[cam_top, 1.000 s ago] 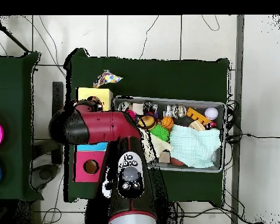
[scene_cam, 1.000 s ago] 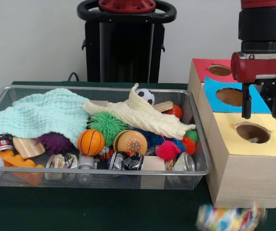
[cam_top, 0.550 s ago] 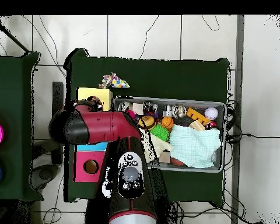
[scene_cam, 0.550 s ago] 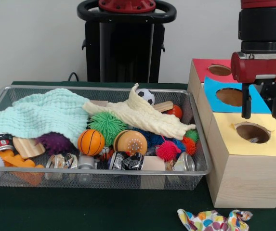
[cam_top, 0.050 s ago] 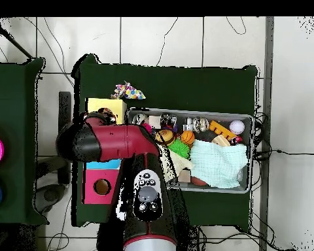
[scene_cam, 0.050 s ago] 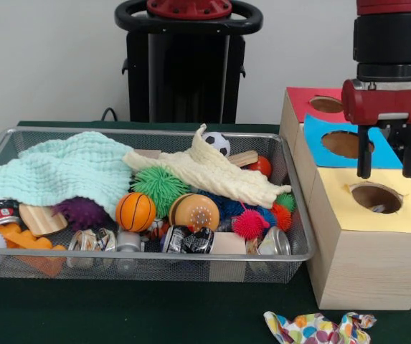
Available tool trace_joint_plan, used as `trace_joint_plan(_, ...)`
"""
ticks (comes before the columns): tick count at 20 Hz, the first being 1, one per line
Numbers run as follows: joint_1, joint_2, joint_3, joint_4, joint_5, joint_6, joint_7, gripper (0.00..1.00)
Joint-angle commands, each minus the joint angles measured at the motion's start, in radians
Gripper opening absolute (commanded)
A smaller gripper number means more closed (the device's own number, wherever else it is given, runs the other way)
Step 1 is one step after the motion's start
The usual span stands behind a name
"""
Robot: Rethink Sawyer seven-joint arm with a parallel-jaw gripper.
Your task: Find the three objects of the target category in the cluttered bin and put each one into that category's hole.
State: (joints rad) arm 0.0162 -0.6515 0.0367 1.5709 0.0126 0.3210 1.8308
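The gripper (scene_cam, 0.050 s ago: 383, 174) hangs empty above the yellow-topped hole (scene_cam, 0.050 s ago: 376, 197) of the wooden sorting box (scene_cam, 0.050 s ago: 359, 265), its two dark fingers apart with nothing between them. A multicoloured polka-dot cloth (scene_cam, 0.050 s ago: 318, 329) lies crumpled on the tabletop at the front edge, just before the box's near corner, outside any hole. If cloths are the target category, which the pictures alone do not settle, that piece looks like a missed drop and the sensible step is to recover it: come down over its raised middle fold, pinch a bunched ridge rather than a flat edge, lift clear of the box wall, and release only when the bulk hangs centred over the opening, since limp fabric drapes over a rim easily. The other cloths are in the wire mesh bin (scene_cam, 0.050 s ago: 291, 256): a mint-green waffle cloth (scene_cam, 0.050 s ago: 62, 172) spread over the bin's left end and a cream muslin cloth (scene_cam, 0.050 s ago: 212, 173) lying diagonally across the middle, over spiky rubber balls such as the green one (scene_cam, 0.050 s ago: 161, 185), beside a small basketball (scene_cam, 0.050 s ago: 135, 211). Both are soft, wrinkled and partly covering other things, so a grasp at a high fold should avoid dragging neighbours out. The blue hole (scene_cam, 0.050 s ago: 343, 143) and red hole (scene_cam, 0.050 s ago: 326, 104) sit farther back on the box.
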Motion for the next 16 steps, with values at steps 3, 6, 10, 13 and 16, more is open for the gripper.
trace_joint_plan(3,-0.071,0.092,0.054,-0.08,-0.026,0.082,0.028,1.0)
trace_joint_plan(6,-0.064,0.126,0.038,-0.144,-0.031,0.109,0.022,1.0)
trace_joint_plan(10,-0.078,0.175,0.042,-0.195,-0.038,0.102,0.009,1.0)
trace_joint_plan(13,-0.071,0.196,0.032,-0.212,-0.035,0.103,0.024,1.0)
trace_joint_plan(16,-0.063,0.233,0.028,-0.233,-0.033,0.071,0.043,1.0)
